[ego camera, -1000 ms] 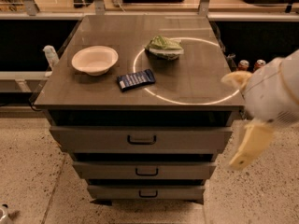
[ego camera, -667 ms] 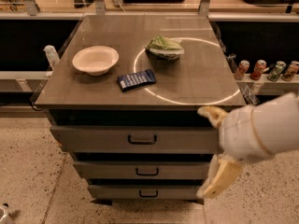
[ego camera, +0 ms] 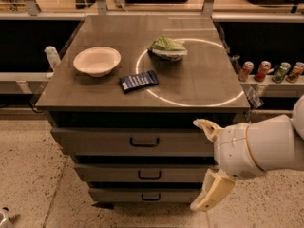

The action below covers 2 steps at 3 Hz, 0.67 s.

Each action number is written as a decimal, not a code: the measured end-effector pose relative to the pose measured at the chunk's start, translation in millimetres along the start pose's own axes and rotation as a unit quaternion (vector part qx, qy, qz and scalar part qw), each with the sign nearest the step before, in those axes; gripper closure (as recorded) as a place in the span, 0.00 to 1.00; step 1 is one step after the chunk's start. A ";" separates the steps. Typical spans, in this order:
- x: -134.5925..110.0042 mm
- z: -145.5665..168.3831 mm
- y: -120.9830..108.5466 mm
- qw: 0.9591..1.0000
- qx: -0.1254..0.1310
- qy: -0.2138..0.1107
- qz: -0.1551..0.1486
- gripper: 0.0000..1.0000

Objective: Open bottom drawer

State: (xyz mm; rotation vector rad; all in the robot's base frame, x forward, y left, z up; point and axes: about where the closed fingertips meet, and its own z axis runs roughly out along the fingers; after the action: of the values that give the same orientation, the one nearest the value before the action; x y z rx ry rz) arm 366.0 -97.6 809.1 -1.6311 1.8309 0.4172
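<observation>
So: the cream two-finger gripper [ego camera: 197, 165] is nearest, off the counter's front-right corner. Its fingers are spread wide apart and hold nothing, probably pre-shaped for a handle. The bottom drawer [ego camera: 123, 195], the shallow grey metal front lowest under the front edge, is shut. Its small black loop handle [ego camera: 151, 196] sits left of the gripper with nothing in the way. On the counter top: dark blue flat packet [ego camera: 138, 81] toward the front edge, white bowl [ego camera: 97, 61] toward the left edge, crumpled green bag [ego camera: 167, 48] further back. Drink cans [ego camera: 271, 71] stand past the right edge.
</observation>
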 end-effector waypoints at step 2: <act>81.8 72.4 42.7 0.993 -0.027 -0.046 0.107 0.00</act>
State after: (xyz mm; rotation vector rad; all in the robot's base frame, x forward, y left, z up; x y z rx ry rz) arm 341.0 -107.5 694.9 -1.4288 1.9466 0.6299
